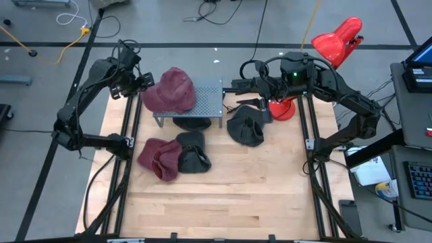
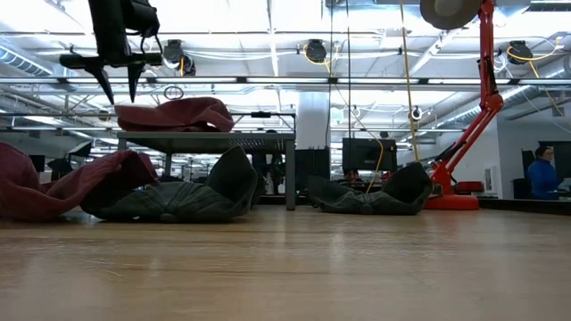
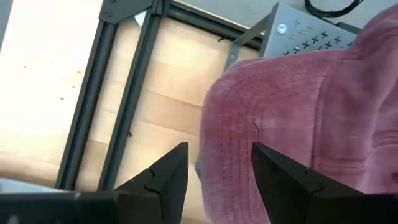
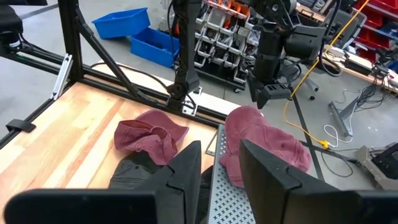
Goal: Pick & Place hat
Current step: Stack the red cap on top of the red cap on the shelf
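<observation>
Left end effector (image 1: 144,82) raised beside the maroon corduroy hat (image 1: 173,90), fingers parted, holding nothing. Hat rests on perforated grey metal rack (image 1: 206,101). Right end effector (image 1: 229,86) hovers at rack's far side, slightly parted, empty.

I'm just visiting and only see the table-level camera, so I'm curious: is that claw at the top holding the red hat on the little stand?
Observer: No. From above, the left gripper hovers beside the maroon hat on the perforated metal stand, with its fingers apart and nothing between them.
Operator: Is there a second claw?
Observer: Yes. The right gripper hangs by the stand's opposite end, empty, near a dark hat on the table.
</observation>
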Action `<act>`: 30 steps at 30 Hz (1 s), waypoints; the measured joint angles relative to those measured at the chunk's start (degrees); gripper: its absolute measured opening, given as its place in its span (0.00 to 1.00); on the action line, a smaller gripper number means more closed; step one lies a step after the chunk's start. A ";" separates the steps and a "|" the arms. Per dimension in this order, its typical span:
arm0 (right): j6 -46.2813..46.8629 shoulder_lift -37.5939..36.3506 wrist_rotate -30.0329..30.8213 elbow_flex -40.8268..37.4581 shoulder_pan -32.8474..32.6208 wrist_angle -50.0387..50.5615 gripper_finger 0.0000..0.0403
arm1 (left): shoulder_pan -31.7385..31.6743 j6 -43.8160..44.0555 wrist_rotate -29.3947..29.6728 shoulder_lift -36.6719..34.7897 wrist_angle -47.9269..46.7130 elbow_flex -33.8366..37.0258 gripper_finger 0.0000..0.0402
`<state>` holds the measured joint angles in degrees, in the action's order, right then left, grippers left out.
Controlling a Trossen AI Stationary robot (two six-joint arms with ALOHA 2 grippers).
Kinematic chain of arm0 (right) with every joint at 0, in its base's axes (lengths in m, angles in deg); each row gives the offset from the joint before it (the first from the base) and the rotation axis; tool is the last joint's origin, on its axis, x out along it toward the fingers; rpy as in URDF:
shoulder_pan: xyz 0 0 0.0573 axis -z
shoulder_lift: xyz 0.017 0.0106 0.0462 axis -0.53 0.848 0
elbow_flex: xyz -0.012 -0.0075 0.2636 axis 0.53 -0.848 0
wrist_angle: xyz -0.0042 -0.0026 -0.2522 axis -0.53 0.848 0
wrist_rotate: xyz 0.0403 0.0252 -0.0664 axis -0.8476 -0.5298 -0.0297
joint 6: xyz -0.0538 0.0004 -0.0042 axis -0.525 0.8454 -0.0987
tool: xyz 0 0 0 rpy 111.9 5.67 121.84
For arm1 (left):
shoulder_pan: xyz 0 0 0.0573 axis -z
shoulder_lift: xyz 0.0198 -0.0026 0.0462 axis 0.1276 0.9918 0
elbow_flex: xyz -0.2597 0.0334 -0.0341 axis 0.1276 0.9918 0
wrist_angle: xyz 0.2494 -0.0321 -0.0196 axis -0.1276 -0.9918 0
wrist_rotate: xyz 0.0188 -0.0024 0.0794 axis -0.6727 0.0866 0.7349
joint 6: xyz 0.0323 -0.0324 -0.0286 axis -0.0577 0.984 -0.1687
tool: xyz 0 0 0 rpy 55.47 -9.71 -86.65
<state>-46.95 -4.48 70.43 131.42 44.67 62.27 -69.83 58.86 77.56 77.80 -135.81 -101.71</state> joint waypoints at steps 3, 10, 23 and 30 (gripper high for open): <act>0.03 0.00 0.01 0.00 0.00 0.03 0.26 | 0.00 -0.01 -0.20 0.00 0.00 -0.21 0.46; 0.04 0.00 0.04 0.00 0.00 0.03 0.26 | 0.97 -2.30 -3.38 -0.02 -0.02 -7.84 0.53; 4.60 0.00 0.27 0.00 -0.02 -1.26 0.26 | 15.62 -9.39 -14.61 0.00 -7.27 -15.54 0.56; 7.89 0.66 0.28 0.00 -0.02 -1.06 0.26 | 31.03 -20.19 -15.04 -0.04 -12.62 -15.54 0.55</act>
<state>-39.06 -3.82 70.71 131.42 44.65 61.22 -38.80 38.67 62.53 77.76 -148.43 -117.26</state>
